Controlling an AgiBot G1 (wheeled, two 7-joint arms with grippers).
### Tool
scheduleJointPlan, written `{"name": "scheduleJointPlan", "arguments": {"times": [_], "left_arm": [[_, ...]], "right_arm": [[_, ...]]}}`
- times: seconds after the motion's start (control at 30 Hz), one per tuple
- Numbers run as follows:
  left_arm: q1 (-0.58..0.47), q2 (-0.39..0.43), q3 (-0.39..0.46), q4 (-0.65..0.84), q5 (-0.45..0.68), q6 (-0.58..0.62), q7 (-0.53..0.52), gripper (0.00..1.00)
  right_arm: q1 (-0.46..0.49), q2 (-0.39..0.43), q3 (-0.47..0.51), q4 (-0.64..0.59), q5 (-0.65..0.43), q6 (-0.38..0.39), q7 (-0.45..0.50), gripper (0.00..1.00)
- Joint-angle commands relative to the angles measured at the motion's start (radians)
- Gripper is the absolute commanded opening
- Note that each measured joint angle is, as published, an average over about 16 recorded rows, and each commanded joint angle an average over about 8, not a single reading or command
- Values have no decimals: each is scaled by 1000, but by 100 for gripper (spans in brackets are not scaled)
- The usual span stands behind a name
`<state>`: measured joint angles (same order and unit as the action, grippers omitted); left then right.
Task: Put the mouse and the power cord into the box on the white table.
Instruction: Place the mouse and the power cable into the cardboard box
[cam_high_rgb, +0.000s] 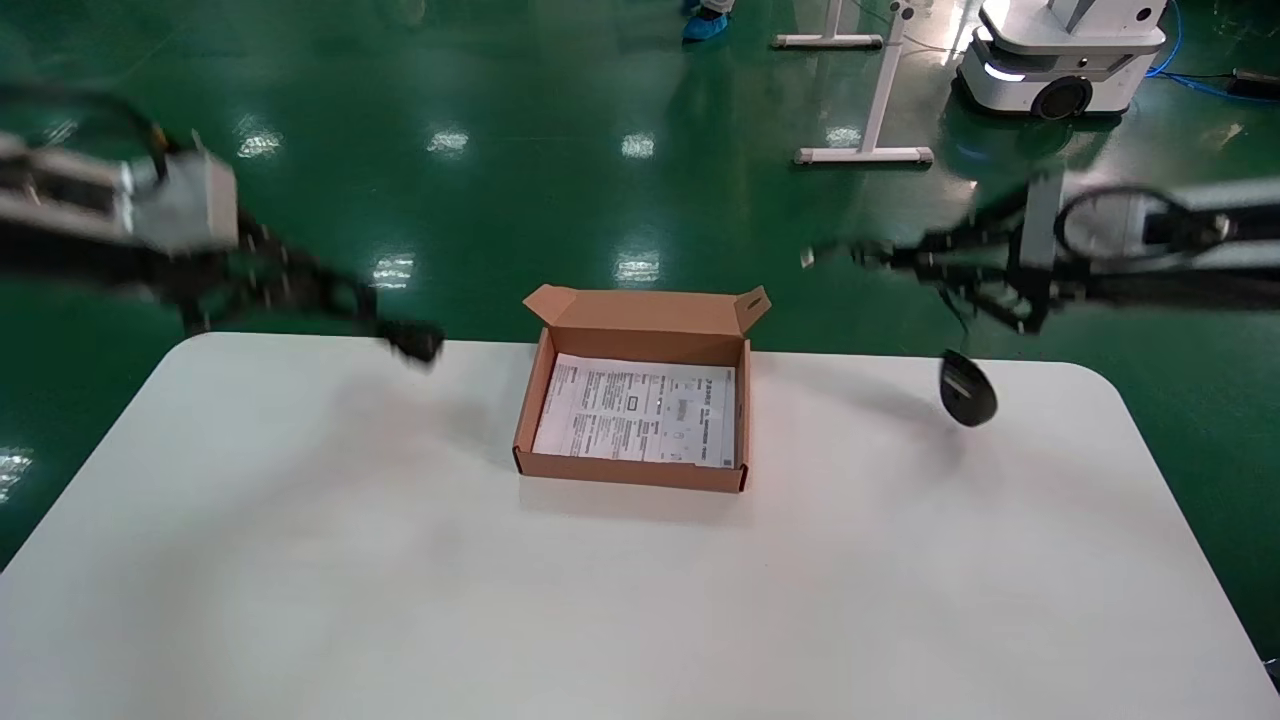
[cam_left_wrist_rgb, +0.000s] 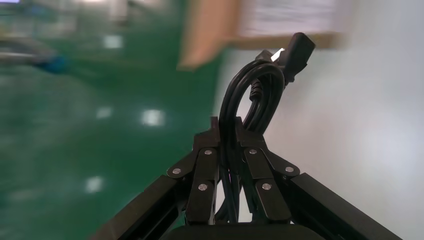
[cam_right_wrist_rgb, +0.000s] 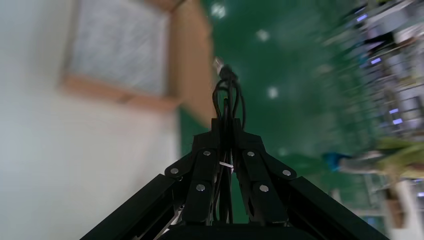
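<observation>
The brown cardboard box (cam_high_rgb: 640, 330) sits open at the far middle of the white table (cam_high_rgb: 400, 600), with a printed sheet lying in it. Left of the box, over the table's far edge, my left gripper (cam_high_rgb: 375, 318) is shut on the coiled power cord (cam_left_wrist_rgb: 255, 90). Two chunky plugs stick out past the fingers. To the right of the box, my right gripper (cam_high_rgb: 900, 258) is shut on the mouse's thin bundled cable (cam_right_wrist_rgb: 227, 95). The black mouse (cam_high_rgb: 967, 389) dangles from that cable above the table's right side.
The printed sheet (cam_high_rgb: 640, 410) covers the box floor. Beyond the table lies green floor with a white desk frame (cam_high_rgb: 870, 120) and a white mobile robot base (cam_high_rgb: 1060, 60) at the far right.
</observation>
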<state>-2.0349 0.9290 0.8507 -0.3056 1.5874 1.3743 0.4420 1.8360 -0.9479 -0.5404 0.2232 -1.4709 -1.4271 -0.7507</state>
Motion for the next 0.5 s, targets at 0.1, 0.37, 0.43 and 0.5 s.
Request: {"name": "scheduleJointPlan", "arguments": {"times": [0.1,0.37,0.43,0.5], "left_arm": [[-51,-1,-33,-59,-25,-93,-71,0],[-87,69,-59,-107,-41,-217,-108,0],[-93,82,-58,-104,-39,-225,-107,0],[-99,92,-57,-98,-36,-230,-103,0]], "right_arm": [[55,-43,25,5,36,11,29,0],[60,-183,47,-19,74,78,11,0],[49,-220,47,-30,77,91,-2,0],[34,-255,45,-41,76,103,-19,0]]}}
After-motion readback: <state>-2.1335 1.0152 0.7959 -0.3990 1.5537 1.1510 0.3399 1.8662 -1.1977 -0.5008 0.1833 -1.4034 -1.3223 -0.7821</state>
